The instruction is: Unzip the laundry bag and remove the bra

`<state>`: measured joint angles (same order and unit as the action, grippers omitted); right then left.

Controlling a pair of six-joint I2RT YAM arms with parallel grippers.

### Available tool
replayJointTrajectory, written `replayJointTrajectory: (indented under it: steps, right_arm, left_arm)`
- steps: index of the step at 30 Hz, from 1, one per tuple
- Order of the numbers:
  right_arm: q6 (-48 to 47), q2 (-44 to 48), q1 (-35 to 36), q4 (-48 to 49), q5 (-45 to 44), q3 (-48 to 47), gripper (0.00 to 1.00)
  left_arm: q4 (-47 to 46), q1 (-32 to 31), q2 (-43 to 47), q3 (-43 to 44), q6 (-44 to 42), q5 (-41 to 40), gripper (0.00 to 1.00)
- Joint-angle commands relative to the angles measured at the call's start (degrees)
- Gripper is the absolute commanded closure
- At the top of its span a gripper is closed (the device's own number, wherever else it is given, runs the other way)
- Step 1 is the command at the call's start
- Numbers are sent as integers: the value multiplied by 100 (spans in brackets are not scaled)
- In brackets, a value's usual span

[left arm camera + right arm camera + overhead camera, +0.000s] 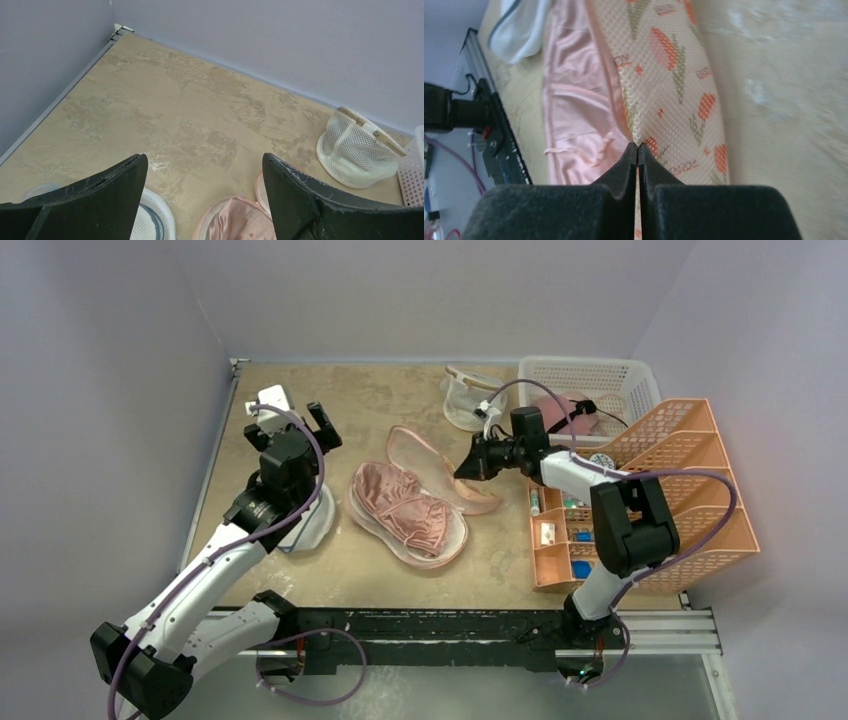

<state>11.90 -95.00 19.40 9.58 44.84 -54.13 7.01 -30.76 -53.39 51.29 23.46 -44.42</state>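
Right wrist view: my right gripper is pinched tight on the zip edge of the laundry bag, with the printed flap on one side and the bra on the other. From above, the bag lies spread open mid-table, bra in its near half. My left gripper hangs with jaws wide apart, holding nothing, above the round white mesh pouch.

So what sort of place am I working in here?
Probably a lab test cell, not a home: plain grey walls box in the tabletop, with a metal mounting rail along its near edge.
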Motion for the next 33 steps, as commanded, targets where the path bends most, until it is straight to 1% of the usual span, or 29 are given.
replayJointTrajectory:
  steps: [1,3,6,9,11,14,16,18,21,23,27,33]
  right_arm:
    - [-560,-264,-199,-933,-859,-790,94]
    - [-673,-320,-199,-1422,-1940,-1084,82]
    - [-670,-100,-152,-1772,-3566,-1315,59]
    - [-644,367,21,-1957,-3995,-1294,44]
    - [-592,739,270,-1989,-4138,-1217,36]
    - [-509,1204,817,-2095,-4685,-1130,27]
    - [-433,1444,1143,-2121,-4745,-1070,24]
    - [-268,1573,1422,-1999,-4545,-923,21]
    - [-38,1606,1937,-1629,-4061,-655,18]
    - [39,1508,2385,-1520,-4005,-594,16]
    - [97,1107,3169,-1514,-4197,-623,15]
    - [-19,338,4070,-1852,-4839,-905,13]
  left_arm:
    - [-116,22,-20,257,68,152,16]
    - [-112,22,-26,258,70,162,16]
    - [-112,27,-45,267,86,200,16]
    - [-112,27,-65,276,101,243,16]
    - [-112,28,-77,278,105,273,16]
    - [-112,34,-97,289,105,285,16]
    - [-112,35,-101,292,104,273,16]
    - [-105,35,-98,294,101,232,16]
    - [-103,40,-53,275,89,147,16]
    - [-116,44,-18,254,66,89,16]
    - [-137,44,3,233,53,31,16]
    - [-132,44,-27,228,48,57,16]
